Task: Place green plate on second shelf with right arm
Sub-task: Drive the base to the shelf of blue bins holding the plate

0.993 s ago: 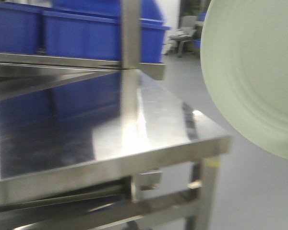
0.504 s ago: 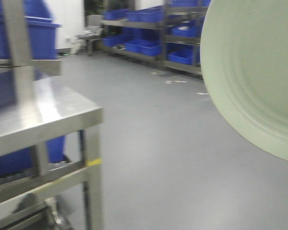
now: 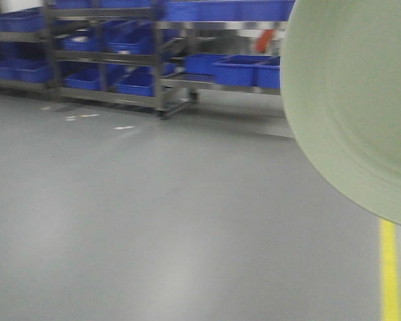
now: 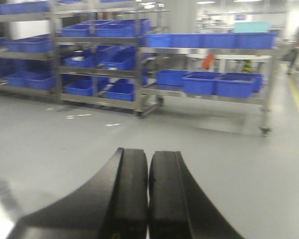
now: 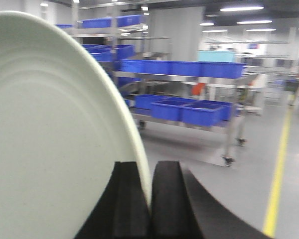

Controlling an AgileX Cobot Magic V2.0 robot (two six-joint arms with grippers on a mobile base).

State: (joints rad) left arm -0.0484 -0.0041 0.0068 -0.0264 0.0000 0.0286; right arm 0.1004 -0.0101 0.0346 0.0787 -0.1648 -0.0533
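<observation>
Carrying calls for a firm pinch: the right claw (image 5: 149, 172) is clamped on the rim of the green plate (image 5: 55, 129), held on edge, well apart from the shelves (image 3: 154, 60). Level it before sliding it in. Meanwhile the left claw (image 4: 148, 159) is together, empty.

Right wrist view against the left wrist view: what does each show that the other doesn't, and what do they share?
Only the right wrist view: the green plate, on edge, its rim pinched in the right gripper. Only the left wrist view: the left gripper, shut on nothing. Both: blue bins on a wheeled steel rack, grey floor, a yellow floor line.
</observation>
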